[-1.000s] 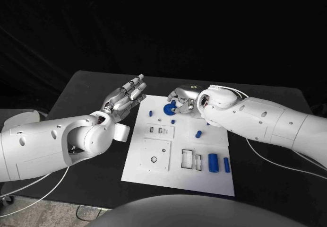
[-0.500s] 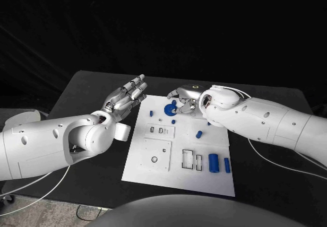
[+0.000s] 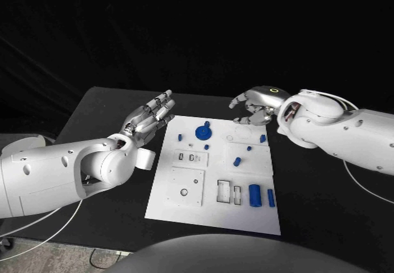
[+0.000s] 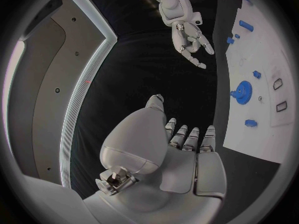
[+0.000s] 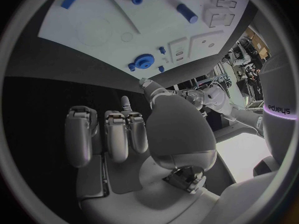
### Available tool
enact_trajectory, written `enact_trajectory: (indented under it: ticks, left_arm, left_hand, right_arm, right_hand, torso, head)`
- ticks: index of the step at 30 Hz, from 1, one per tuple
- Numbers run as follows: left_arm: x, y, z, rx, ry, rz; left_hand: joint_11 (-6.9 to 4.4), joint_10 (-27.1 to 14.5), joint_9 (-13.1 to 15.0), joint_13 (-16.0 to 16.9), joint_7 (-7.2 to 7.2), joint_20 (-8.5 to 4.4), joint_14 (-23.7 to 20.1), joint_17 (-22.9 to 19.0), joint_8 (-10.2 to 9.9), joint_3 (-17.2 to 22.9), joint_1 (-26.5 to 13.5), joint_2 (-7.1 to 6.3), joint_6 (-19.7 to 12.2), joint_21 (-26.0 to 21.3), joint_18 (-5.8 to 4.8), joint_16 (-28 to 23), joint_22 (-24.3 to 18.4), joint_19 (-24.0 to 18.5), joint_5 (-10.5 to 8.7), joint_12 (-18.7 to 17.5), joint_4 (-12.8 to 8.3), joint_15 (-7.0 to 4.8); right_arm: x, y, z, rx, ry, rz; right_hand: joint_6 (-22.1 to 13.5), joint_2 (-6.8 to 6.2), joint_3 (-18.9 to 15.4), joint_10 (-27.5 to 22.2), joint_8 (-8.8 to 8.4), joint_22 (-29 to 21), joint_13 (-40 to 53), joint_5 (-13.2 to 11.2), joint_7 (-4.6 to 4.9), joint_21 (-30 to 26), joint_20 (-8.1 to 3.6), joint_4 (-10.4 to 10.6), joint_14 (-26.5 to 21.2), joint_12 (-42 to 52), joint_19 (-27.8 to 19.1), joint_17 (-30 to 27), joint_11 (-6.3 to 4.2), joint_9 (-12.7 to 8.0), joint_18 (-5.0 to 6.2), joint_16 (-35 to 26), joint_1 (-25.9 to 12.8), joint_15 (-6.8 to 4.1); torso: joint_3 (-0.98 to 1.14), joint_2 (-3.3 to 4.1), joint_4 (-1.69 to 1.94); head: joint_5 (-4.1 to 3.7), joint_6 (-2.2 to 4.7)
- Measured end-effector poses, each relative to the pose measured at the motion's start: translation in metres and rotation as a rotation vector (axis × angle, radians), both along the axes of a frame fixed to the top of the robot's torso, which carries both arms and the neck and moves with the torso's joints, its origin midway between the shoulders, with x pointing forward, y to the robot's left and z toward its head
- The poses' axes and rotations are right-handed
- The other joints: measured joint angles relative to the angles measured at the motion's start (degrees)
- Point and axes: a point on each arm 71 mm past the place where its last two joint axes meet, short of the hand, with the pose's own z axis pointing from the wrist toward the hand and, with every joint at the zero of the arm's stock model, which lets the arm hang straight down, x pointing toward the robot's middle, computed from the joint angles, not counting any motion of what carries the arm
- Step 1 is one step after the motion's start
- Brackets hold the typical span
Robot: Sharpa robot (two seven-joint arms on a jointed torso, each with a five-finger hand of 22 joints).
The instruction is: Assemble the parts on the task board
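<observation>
Both hands free, gear seated on board.
My right hand (image 3: pixel 256 107) hovers past the board's (image 3: pixel 185 210) far edge, fingers loosely curled, holding nothing; I read it as clearing off the gear (image 3: pixel 202 132). Left hand (image 3: pixel 151 118) spread flat beside the board over the desk (image 3: pixel 98 108). I count one gear, seven smaller blue parts.

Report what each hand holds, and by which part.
Nothing is held. The left hand is open beside the board; the right hand hangs empty beyond it.
</observation>
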Motion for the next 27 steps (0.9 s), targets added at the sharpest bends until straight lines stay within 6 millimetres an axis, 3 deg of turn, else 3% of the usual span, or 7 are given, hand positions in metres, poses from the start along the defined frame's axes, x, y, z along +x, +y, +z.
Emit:
enact_trajectory:
  ticks: [7, 14, 20, 27]
  left_arm:
    - [0.000, -0.001, -0.002, 0.002, 0.003, -0.002]
    - [-0.001, 0.000, -0.005, 0.007, 0.010, -0.002]
    - [-0.002, 0.002, -0.007, 0.010, 0.015, -0.002]
    - [-0.003, 0.003, -0.008, 0.011, 0.016, 0.000]
  left_hand:
    - [0.00, 0.0, 0.0, 0.0, 0.00, 0.00, 0.0, 0.0, 0.0, 0.0, 0.0, 0.00, 0.0, 0.0, 0.00, 0.0, 0.0, 0.0, 0.00, 0.0, 0.0, 0.00]
    - [0.00, 0.0, 0.0, 0.0, 0.00, 0.20, -0.2, 0.0, 0.0, 0.0, 0.0, 0.00, 0.0, 0.0, 0.00, 0.0, 0.0, 0.2, 0.00, 0.0, 0.0, 0.21]
    - [0.00, 0.0, 0.0, 0.0, 0.00, 0.20, -0.2, 0.0, 0.0, 0.0, 0.0, 0.00, 0.0, 0.0, 0.00, 0.0, 0.0, 0.2, 0.00, 0.0, 0.0, 0.22]
    - [0.00, 0.0, 0.0, 0.0, 0.00, 0.20, -0.2, 0.0, 0.0, 0.0, 0.0, 0.00, 0.0, 0.0, 0.00, 0.0, 0.0, 0.2, 0.00, 0.0, 0.0, 0.21]
  right_arm:
    - [-0.010, -0.057, -0.008, -0.022, 0.033, -0.107]
    - [-0.019, -0.086, -0.037, -0.048, 0.092, -0.171]
    - [-0.021, -0.098, -0.052, -0.061, 0.112, -0.202]
    - [-0.021, -0.103, -0.062, -0.064, 0.121, -0.219]
  right_hand:
    - [0.0, 0.00, 0.0, 0.0, 0.00, 0.0, 0.0, 0.2, 0.00, 0.2, 0.00, 0.0, 0.0, 0.0, 0.0, 0.0, 0.00, 0.0, 0.00, 0.0, 0.0, 0.00]
    - [0.0, 0.00, -0.2, 0.1, 0.00, 0.0, 0.0, 0.0, 0.00, 0.2, 0.00, 0.2, -0.2, 0.0, 0.0, 0.0, 0.30, 0.0, 0.00, 0.0, 0.0, 0.22]
    - [0.0, 0.00, -0.4, 0.0, 0.00, 0.0, 0.0, -0.5, 0.00, 0.0, 0.00, 0.1, 0.0, 0.0, 0.0, 0.0, 0.40, -0.1, 0.00, 0.0, 0.0, 0.44]
    - [0.1, 0.00, -1.5, 0.2, 0.28, 0.0, 0.0, -4.2, 0.15, -0.4, 0.21, 0.7, 0.0, 0.0, 0.2, 0.0, 0.61, 0.3, 0.00, 0.0, 0.0, 0.44]
  torso:
    - [-0.01, -0.29, -0.14]
    - [-0.01, -0.34, -0.16]
    - [0.05, -0.27, -0.07]
    - [0.03, -0.25, -0.08]
  head:
    - [0.10, 0.00]
    - [0.19, 0.00]
    - [0.33, 0.00]
    - [0.41, 0.00]
